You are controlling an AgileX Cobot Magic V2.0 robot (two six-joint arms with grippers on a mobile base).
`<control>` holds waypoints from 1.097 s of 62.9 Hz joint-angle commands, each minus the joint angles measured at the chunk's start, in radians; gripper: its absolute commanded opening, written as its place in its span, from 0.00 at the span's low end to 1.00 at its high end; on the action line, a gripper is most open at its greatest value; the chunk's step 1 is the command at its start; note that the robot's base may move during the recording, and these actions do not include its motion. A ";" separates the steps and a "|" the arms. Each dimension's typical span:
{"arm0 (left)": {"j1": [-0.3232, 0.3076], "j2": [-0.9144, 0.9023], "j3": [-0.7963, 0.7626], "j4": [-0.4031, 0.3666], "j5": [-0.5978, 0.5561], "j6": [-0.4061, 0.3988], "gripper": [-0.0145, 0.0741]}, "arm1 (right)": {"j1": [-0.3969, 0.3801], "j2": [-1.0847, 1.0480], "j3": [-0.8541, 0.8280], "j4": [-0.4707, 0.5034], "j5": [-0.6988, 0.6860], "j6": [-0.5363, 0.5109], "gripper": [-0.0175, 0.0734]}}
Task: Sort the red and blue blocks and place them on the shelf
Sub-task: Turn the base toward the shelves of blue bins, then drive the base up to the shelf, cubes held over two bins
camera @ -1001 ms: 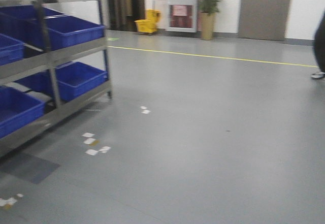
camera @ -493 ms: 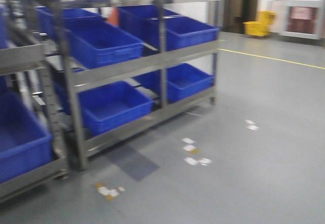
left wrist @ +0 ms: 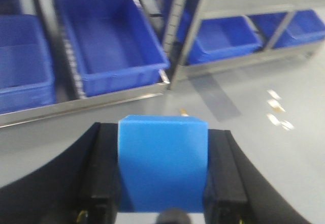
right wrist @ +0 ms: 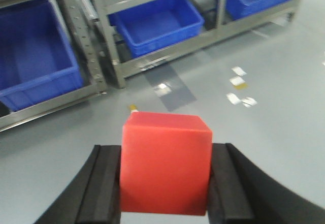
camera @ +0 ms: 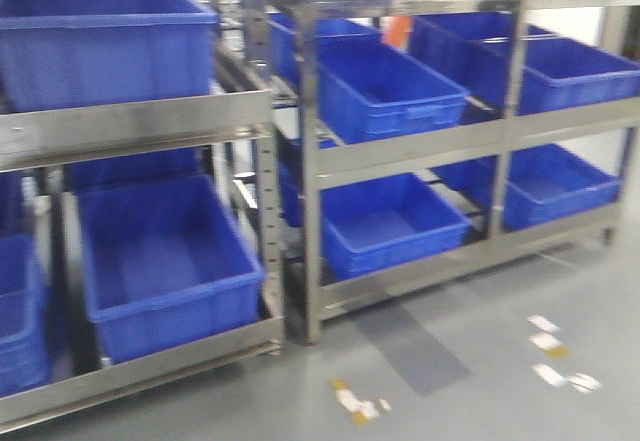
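Shelf [camera: 420,151] ahead, steel tiers loaded with blue bins [camera: 380,91]. No block on it yet, so I judge both placements are left to do. Left gripper [left wrist: 161,176] clamped on blue block [left wrist: 162,158], carried above the floor: matte, plain-faced. Right gripper [right wrist: 165,181] clamped on red block [right wrist: 165,158]: like size, crisp edges.

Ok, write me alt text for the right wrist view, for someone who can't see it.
The right gripper is shut on a red block, its black fingers pressing the block's two sides, seen from close behind. Beyond it, across grey floor, stands the steel shelf holding large blue bins.
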State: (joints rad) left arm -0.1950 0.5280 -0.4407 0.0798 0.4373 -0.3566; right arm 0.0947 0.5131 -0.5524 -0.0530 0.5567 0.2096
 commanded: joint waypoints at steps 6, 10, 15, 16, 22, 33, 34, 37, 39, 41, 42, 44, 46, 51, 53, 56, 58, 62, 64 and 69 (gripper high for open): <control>0.001 0.002 -0.030 0.002 -0.083 -0.003 0.30 | -0.007 0.001 -0.027 -0.010 -0.079 -0.005 0.25; 0.001 0.002 -0.030 0.002 -0.083 -0.003 0.30 | -0.007 0.001 -0.027 -0.010 -0.079 -0.005 0.25; 0.001 0.002 -0.030 0.002 -0.083 -0.003 0.30 | -0.007 0.001 -0.027 -0.010 -0.079 -0.005 0.25; 0.001 0.002 -0.030 0.002 -0.083 -0.003 0.30 | -0.007 0.001 -0.027 -0.010 -0.079 -0.005 0.25; 0.001 0.002 -0.030 0.002 -0.083 -0.003 0.30 | -0.007 0.001 -0.027 -0.010 -0.079 -0.005 0.25; 0.001 0.002 -0.030 0.002 -0.083 -0.003 0.30 | -0.007 0.001 -0.027 -0.010 -0.079 -0.005 0.25; 0.001 0.002 -0.030 0.002 -0.083 -0.003 0.30 | -0.007 0.001 -0.027 -0.010 -0.079 -0.005 0.25; 0.001 0.002 -0.030 0.002 -0.083 -0.003 0.30 | -0.007 0.001 -0.027 -0.010 -0.079 -0.005 0.25; 0.001 0.002 -0.030 0.002 -0.083 -0.003 0.30 | -0.007 0.001 -0.027 -0.010 -0.079 -0.005 0.25; 0.001 0.002 -0.030 0.002 -0.083 -0.003 0.30 | -0.007 0.001 -0.027 -0.010 -0.079 -0.005 0.25; 0.001 0.002 -0.030 0.002 -0.083 -0.003 0.30 | -0.007 0.001 -0.027 -0.010 -0.079 -0.005 0.25; 0.001 0.002 -0.030 0.002 -0.083 -0.003 0.30 | -0.007 0.001 -0.027 -0.010 -0.079 -0.005 0.25; 0.001 0.002 -0.030 0.002 -0.083 -0.003 0.30 | -0.007 0.001 -0.027 -0.010 -0.079 -0.005 0.25; 0.001 0.002 -0.030 0.002 -0.083 -0.003 0.30 | -0.007 0.001 -0.027 -0.010 -0.079 -0.005 0.25; 0.001 0.002 -0.030 0.002 -0.083 -0.003 0.30 | -0.007 0.001 -0.027 -0.010 -0.079 -0.005 0.25; 0.001 0.002 -0.030 0.002 -0.083 -0.003 0.30 | -0.007 0.001 -0.027 -0.010 -0.079 -0.005 0.25; 0.001 0.002 -0.030 0.002 -0.083 -0.003 0.30 | -0.007 0.001 -0.027 -0.010 -0.079 -0.005 0.25; 0.001 0.002 -0.030 0.002 -0.083 -0.003 0.30 | -0.007 0.001 -0.027 -0.010 -0.079 -0.005 0.25; 0.001 0.002 -0.030 0.002 -0.083 -0.003 0.30 | -0.007 0.001 -0.027 -0.010 -0.079 -0.005 0.25; 0.001 0.002 -0.030 0.002 -0.083 -0.003 0.30 | -0.007 0.001 -0.027 -0.010 -0.079 -0.005 0.25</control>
State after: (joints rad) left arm -0.1950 0.5280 -0.4407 0.0798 0.4373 -0.3566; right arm 0.0947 0.5131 -0.5524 -0.0530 0.5567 0.2074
